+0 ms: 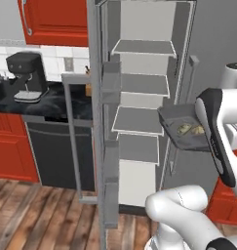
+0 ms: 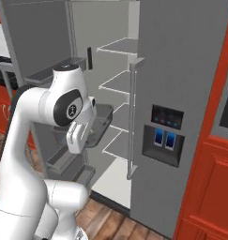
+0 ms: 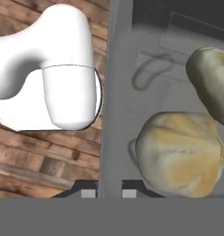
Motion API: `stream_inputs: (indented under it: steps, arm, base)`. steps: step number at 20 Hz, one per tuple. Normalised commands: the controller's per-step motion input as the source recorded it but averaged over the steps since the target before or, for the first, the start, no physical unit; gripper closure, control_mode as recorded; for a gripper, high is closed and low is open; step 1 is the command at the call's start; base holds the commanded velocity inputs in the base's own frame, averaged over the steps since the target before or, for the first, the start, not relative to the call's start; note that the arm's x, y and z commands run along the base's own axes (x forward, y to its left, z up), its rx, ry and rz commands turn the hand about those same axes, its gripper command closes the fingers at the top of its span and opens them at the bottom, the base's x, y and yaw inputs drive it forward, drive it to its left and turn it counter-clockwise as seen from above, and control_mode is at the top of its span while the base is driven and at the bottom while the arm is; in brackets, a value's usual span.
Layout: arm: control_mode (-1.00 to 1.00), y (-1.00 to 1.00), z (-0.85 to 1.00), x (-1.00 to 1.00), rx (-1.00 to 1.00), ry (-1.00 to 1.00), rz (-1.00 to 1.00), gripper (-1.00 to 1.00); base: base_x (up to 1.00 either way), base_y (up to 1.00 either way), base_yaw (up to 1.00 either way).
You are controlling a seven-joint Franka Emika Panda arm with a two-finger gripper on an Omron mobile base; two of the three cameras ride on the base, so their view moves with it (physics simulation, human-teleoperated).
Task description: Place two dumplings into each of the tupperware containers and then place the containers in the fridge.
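Item: tupperware container [image 1: 181, 128], two dumplings [image 3: 180, 154] inside | Held: gripper [image 3: 109, 190] jaws pinched tight on its rim | Location: 3 o'clock of the open fridge [image 1: 139, 47] shelves, mid-height | Your risk: one-edge grip may tilt, spilling dumplings; rim may clip the door.

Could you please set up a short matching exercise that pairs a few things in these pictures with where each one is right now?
Things:
1. pale beige lumpy dumplings
2. translucent grey rectangular tupperware container
3. black coffee machine
4. tall grey stainless-steel fridge

Places or states:
A. on the dark counter
B. door standing open
C. inside the tray
D. held up at the open fridge shelves

Pairs: 1-C, 2-D, 3-A, 4-B
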Motion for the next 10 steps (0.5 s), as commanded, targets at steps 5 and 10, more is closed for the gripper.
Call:
stream_inputs:
  steps: [5,10]
  arm:
    - [1.00,0.00,0.00,0.00,0.00,0.00,0.00,1.00]
    - [1.00,0.00,0.00,0.00,0.00,0.00,0.00,1.00]
  base:
    - [0.64,0.26,0.07]
    - [0.63,0.28,0.00]
